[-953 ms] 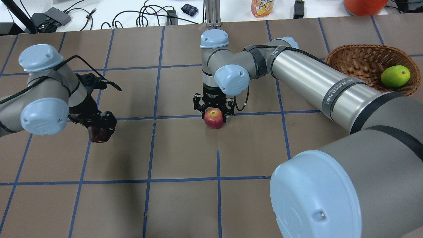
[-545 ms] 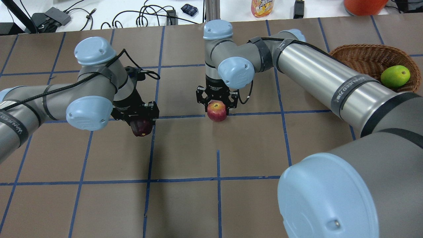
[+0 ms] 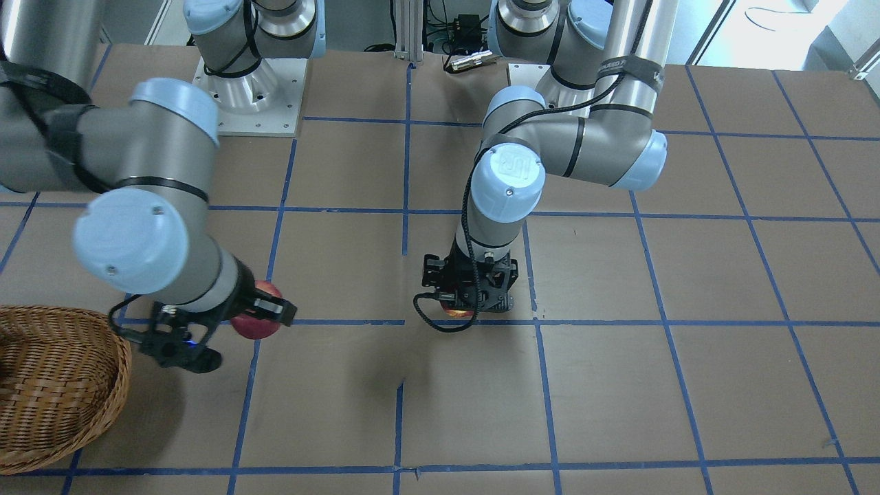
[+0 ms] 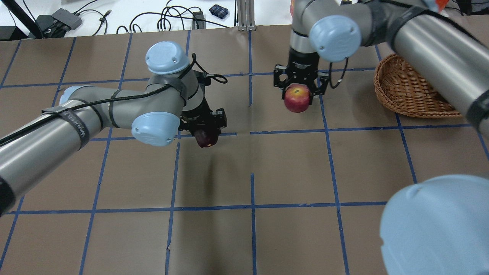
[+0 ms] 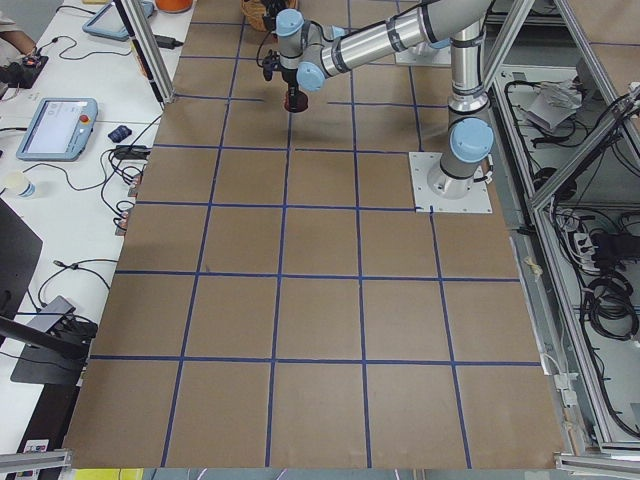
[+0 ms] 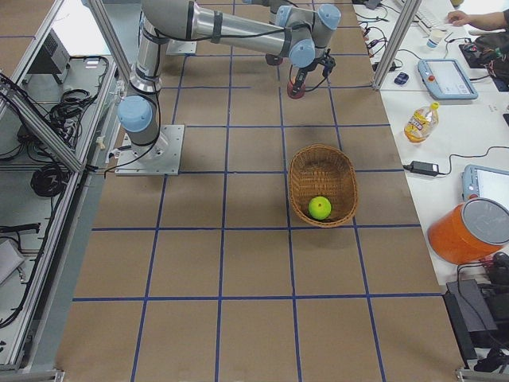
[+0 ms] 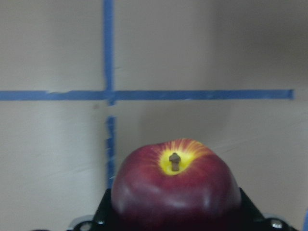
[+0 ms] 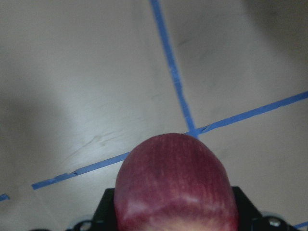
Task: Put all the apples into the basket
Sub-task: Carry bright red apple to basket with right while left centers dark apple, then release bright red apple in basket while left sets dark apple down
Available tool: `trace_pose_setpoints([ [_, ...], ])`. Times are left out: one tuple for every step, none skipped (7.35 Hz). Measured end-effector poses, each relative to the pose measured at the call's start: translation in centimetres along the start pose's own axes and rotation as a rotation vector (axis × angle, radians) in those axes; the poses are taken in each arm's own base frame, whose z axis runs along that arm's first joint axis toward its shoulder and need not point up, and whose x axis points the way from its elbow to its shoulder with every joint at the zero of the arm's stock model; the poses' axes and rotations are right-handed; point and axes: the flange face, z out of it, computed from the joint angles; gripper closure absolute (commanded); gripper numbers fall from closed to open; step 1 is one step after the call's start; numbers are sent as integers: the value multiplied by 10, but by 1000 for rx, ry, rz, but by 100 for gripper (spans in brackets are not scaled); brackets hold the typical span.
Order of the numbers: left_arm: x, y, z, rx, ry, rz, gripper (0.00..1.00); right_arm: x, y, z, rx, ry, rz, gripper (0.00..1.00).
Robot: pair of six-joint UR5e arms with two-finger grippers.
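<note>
From overhead, the right gripper [image 4: 299, 93] is clamped on the red apple [image 4: 297, 98], near the basket [image 4: 405, 89] and on its left. The left gripper [image 4: 206, 131] grips the dark apple [image 4: 206, 139], farther left and well apart from the basket. From the table's right end, the green apple [image 6: 320, 208] lies inside the basket. Each wrist camera shows its apple wedged between the jaws, and the dark one's stem sits in a yellow patch.

Basket [image 4: 405, 93] at right, one apple [image 6: 320, 208] inside, second apple [image 4: 297, 98] left of it, third apple [image 4: 206, 138] further left
</note>
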Motion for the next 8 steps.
trace_pose_setpoints([
  [24,-8,17,-7,-1,30,61,59,-25,-10,15,20,-32,100],
  [43,-12,33,-15,-3,52,59,105,-44,-14,25,42,-95,100],
  [55,-15,45,-18,-6,62,13,142,-60,-13,37,56,-159,100],
  [61,-16,52,-21,-10,63,0,173,-76,-9,50,75,-208,100],
  [64,-16,52,-19,-8,60,0,196,-91,-2,65,96,-254,100],
  [65,-16,44,-9,-3,56,0,215,-105,8,82,115,-287,100],
  [65,-16,28,8,1,53,0,235,-121,21,98,132,-304,100],
  [60,-16,4,19,2,44,0,251,-136,35,113,144,-316,100],
])
